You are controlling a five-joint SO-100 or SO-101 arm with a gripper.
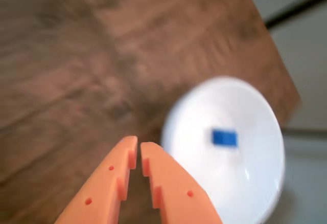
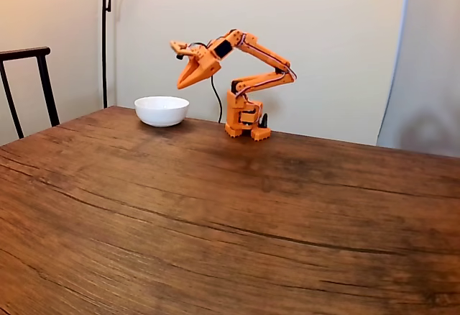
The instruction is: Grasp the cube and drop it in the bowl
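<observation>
in the wrist view we see the cube [image 1: 225,137] lying inside the bowl [image 1: 255,183], near its middle, so we judge the task is practically done; nothing is left to carry. the gripper [image 1: 138,150] has its orange fingers nearly pressed together and they pinch nothing. in the fixed view the arm [image 2: 255,63] is folded, with the gripper [image 2: 182,83] raised above the bowl [image 2: 162,111], a little to the right of it, pointing down.
</observation>
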